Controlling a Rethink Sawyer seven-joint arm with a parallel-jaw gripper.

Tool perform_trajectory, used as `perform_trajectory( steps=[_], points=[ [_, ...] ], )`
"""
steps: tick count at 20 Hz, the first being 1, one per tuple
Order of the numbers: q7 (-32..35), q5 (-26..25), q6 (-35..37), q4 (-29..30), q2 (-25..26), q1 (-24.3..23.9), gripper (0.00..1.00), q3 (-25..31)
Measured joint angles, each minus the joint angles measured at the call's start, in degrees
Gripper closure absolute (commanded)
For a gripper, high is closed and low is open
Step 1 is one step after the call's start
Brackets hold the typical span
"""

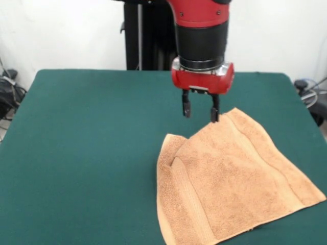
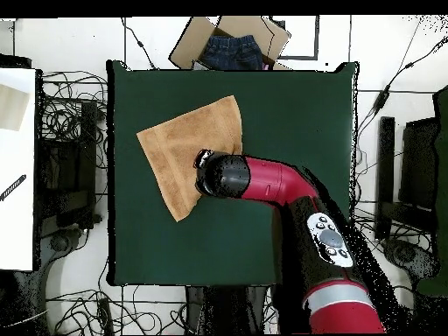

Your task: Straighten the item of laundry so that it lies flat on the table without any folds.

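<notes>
Orange-tan towel [image 1: 230, 178] on green table [image 1: 87, 153], left edge folded over, beneath parted-fingered gripper [image 1: 200, 110].

Cardboard box [image 2: 229, 42] is sitting on the floor just past the table's top edge in the overhead view, tilted at an angle, w/ dark blue denim [image 2: 232, 52] lying inside it. Black cables [image 2: 66, 118] are snaking over the floor on all sides, thickest at left and along the bottom. White panel [image 2: 17, 166] is lying along the left edge, w/ 1 thin dark rod-like thing [image 2: 13, 187] resting on it. Dark equipment [image 2: 418, 166] is standing at far right. In the front view, a white wall [image 1: 66, 30] is running behind, and cable bundles [image 1: 10, 92] are showing at both side edges.
</notes>
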Motion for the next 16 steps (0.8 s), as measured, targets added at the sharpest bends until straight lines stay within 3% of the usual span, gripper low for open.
perform_trajectory(
  steps=[16],
  points=[
    [0.00, 0.00, -2.70, 2.47, 0.97, -2.63, 0.00, 0.39]
  ],
)
